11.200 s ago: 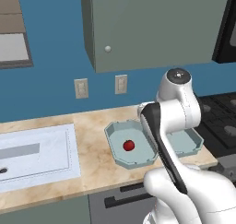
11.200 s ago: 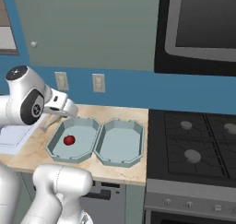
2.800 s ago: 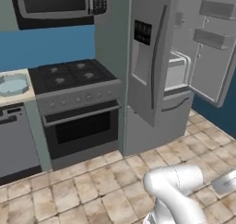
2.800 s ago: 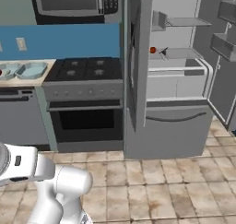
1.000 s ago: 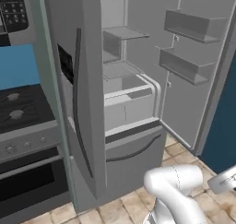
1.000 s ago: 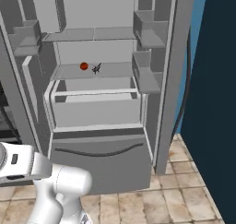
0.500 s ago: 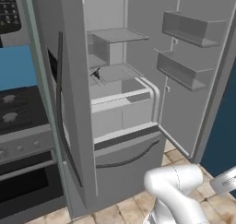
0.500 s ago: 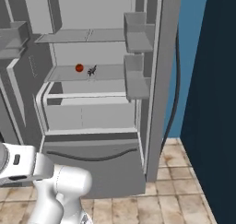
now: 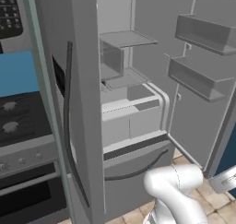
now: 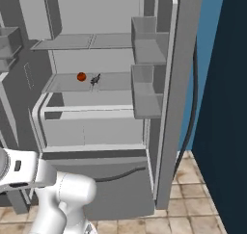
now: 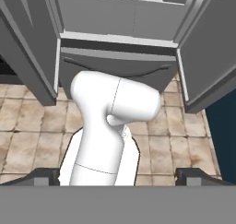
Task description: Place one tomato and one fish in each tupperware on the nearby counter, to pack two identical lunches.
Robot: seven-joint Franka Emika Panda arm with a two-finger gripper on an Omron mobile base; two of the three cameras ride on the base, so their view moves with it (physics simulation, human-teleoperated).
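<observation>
A red tomato (image 10: pixel 81 76) sits on the middle shelf of the open fridge (image 10: pixel 91 127). A small fish (image 10: pixel 95 79) lies right beside it, on its right. My gripper (image 11: pixel 118 176) hangs high over the tiled floor in front of the fridge and looks down past the robot's own body. Its fingertips (image 11: pixel 46 175) stand wide apart at the two bottom corners of the hand view, open with nothing between them. The tupperware and the counter are out of view.
The fridge's left door (image 9: pixel 78 103) and its right door (image 9: pixel 198 80) with door bins stand open on either side. A shut freezer drawer (image 11: pixel 120 61) lies below the shelves. The black stove (image 9: pixel 11 119) is to the left, and tiled floor (image 11: pixel 27 121) lies in front.
The whole picture has shifted as the base moved: the fridge now looms larger and closer. The tomato and fish stay on their shelf. The gripper stays open.
</observation>
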